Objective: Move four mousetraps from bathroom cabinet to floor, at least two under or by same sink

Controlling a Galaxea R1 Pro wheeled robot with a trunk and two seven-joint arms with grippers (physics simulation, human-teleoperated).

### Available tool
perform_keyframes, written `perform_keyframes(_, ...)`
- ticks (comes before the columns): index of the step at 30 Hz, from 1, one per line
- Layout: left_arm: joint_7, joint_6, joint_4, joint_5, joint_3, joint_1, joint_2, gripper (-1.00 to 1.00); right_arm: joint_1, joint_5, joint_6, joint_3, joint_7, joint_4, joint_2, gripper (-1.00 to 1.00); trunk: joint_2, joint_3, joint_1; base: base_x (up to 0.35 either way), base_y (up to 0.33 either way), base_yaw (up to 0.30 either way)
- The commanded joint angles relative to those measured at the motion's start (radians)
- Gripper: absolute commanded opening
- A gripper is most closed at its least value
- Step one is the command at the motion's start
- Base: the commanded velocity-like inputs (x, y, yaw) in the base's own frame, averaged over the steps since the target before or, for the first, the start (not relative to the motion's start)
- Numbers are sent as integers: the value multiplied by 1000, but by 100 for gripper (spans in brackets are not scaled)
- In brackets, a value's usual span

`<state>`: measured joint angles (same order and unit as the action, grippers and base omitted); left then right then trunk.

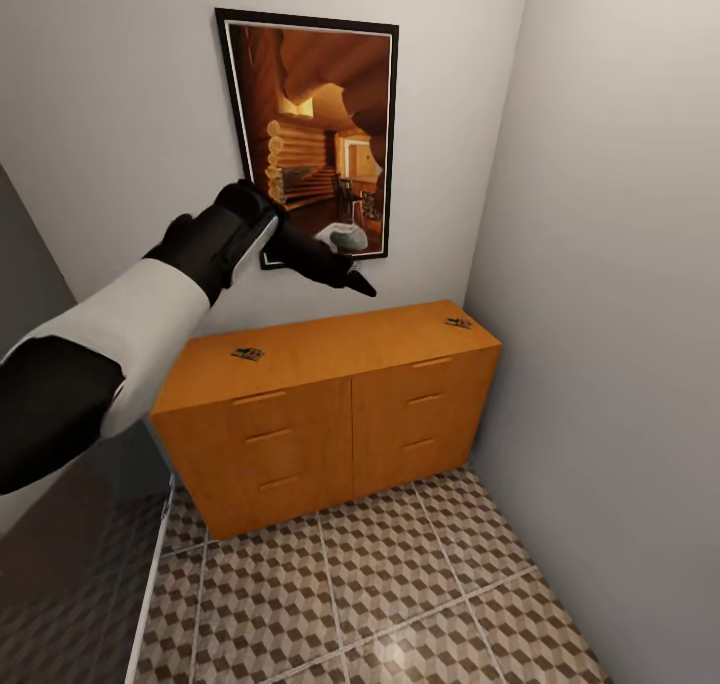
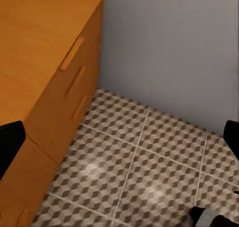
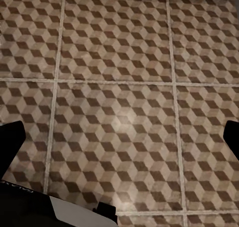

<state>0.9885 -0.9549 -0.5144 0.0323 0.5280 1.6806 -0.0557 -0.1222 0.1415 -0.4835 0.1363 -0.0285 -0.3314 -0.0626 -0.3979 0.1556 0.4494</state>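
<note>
The left hand (image 1: 345, 269) is raised in front of the wall, its dark fingers reaching across the lower edge of a framed picture (image 1: 315, 129) and hanging above the cabinet (image 1: 330, 404); in the left wrist view its two fingertips (image 2: 10, 142) sit at opposite edges of the frame, spread wide with nothing between them. The right hand (image 3: 119, 132) likewise has its dark fingertips far apart at the edges of its own wrist view, empty, pointing down at the bathroom floor (image 3: 119, 87) with its cube-patterned tiles and pale grout lines. Below the left hand, the orange-wood cabinet stands against the back wall in the corner, its drawers shut. Two mousetraps lie on its top: one mousetrap (image 1: 247, 354) on the left part, the other mousetrap (image 1: 458, 322) close to the right rear corner, well apart from each other. The left wrist view catches one trap at the far edge of the cabinet top. The tiled floor stretches out before the cabinet, beside the plain grey side wall (image 1: 620, 264).
</note>
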Motion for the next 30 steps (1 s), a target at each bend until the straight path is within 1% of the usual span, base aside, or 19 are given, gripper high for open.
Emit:
perform_keyframes(1, 41, 12, -11, 2, 36, 1, 10, 100, -1, 4, -4, 0, -5, 0, 0, 100, -2, 2, 1, 0, 0, 0)
perform_keyframes(2, 104, 47, -27, 1, 88, -1, 29, 100, -1, 4, -6, 1, -17, 1, -1, 100, -2, 2, 1, 0, 0, 0)
perform_keyframes(3, 128, 63, -32, 1, 106, -2, 37, 100, -1, 4, -7, 1, -25, 1, -1, 100, -2, 2, 1, 0, 0, 0)
perform_keyframes(4, 162, 90, -41, 0, 133, -5, 50, 100, -1, 3, -8, 1, -44, 1, -1, 100, -2, 2, 1, 0, 0, 0)
perform_keyframes(8, 200, 120, -50, 1, 161, -9, 73, 100, -1, 1, -10, -3, -78, 1, -2, 100, -2, 2, 1, 0, 0, 0)
perform_keyframes(9, 211, 128, -53, 4, 168, -12, 83, 100, -1, 0, -12, -5, -87, 1, -2, 100, -2, 2, 1, 0, 0, 0)
perform_keyframes(11, 223, 136, -63, 7, 174, -18, 94, 100, -1, -2, -20, -7, -94, 2, -3, 100, -2, 2, 1, 0, 0, 0)
perform_keyframes(14, 246, 142, -112, 10, 179, -34, 111, 100, -1, -6, -28, -9, -96, 14, -5, 100, -2, 2, 1, 0, 0, 0)
perform_keyframes(15, 278, 143, -164, 10, 182, -42, 136, 100, -1, -8, -29, -13, -95, 36, -7, 100, -2, 2, 1, 0, 0, 0)
perform_keyframes(17, 302, 144, -206, 9, 183, -47, 156, 100, -1, -12, -29, -22, -94, 54, -7, 100, -2, 2, 1, 0, 0, 0)
perform_keyframes(18, 325, 144, -249, 9, 184, -51, 176, 100, -1, -16, -28, -38, -94, 72, -8, 100, -2, 2, 1, 0, 0, 0)
perform_keyframes(22, 367, 153, -330, 8, 189, -56, 210, 100, 2, -20, -26, -91, -93, 112, -9, 100, -2, 2, 1, 0, 0, 0)
perform_keyframes(23, 388, 171, -368, 7, 195, -57, 220, 100, 3, -21, -25, -121, -94, 133, -9, 100, -2, 2, 1, 0, 0, 0)
perform_keyframes(24, 422, 210, -421, 6, 203, -58, 229, 100, 3, -21, -25, -158, -94, 161, -9, 100, -2, 2, 1, 0, 0, 0)
perform_keyframes(26, 450, 235, -453, 5, 206, -58, 232, 100, 4, -22, -25, -175, -94, 173, -9, 100, -2, 2, 1, 0, 0, 0)
perform_keyframes(27, 480, 254, -477, 3, 208, -59, 234, 100, 4, -22, -24, -185, -94, 181, -10, 100, -2, 2, 1, 0, 0, 0)
perform_keyframes(30, 514, 271, -498, 2, 210, -59, 235, 100, 5, -22, -24, -194, -94, 188, -12, 100, -2, 2, 1, 0, 0, 0)
